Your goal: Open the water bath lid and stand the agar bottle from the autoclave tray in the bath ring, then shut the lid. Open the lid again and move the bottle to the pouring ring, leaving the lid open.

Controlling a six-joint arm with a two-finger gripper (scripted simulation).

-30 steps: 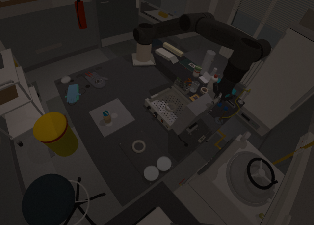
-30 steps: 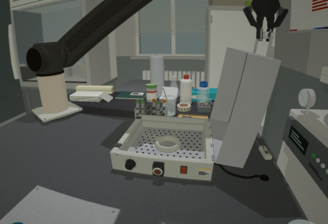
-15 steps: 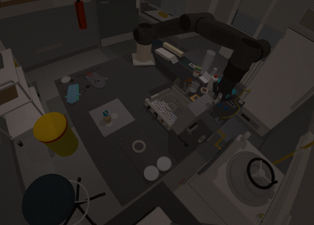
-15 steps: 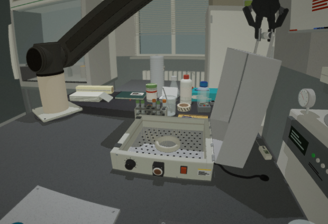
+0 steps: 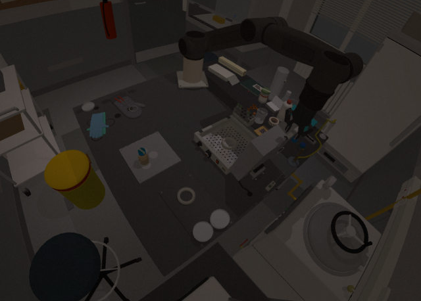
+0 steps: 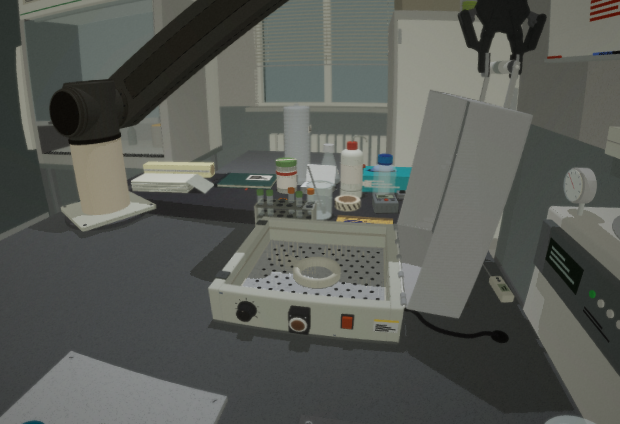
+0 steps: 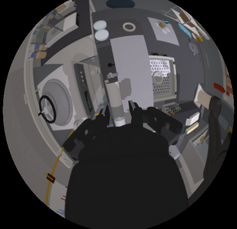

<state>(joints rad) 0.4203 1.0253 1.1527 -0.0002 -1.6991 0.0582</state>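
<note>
The lid's handle bar [image 6: 500, 66] sits between my fingers at the top edge of the water bath lid [image 6: 463, 202], which stands swung up and open on the right side of the bath [image 6: 310, 279]. Inside the bath, the bath ring [image 6: 316, 272] lies empty on the perforated floor. The agar bottle [image 5: 142, 156], blue-capped, stands upright on the pale autoclave tray [image 5: 149, 156] to the left of the bath. The pouring ring [image 5: 186, 195] lies on a dark mat nearer the front. My gripper [image 6: 499, 63] is open around the handle and holds nothing.
Behind the bath a tube rack [image 6: 285, 204], beaker, tape roll and bottles [image 6: 351, 168] crowd the bench. An autoclave [image 5: 335, 236] stands on the right. Two petri dishes [image 5: 211, 225] lie by the pouring ring. A yellow bin [image 5: 73, 179] and stool [image 5: 64, 267] stand off the bench's left side.
</note>
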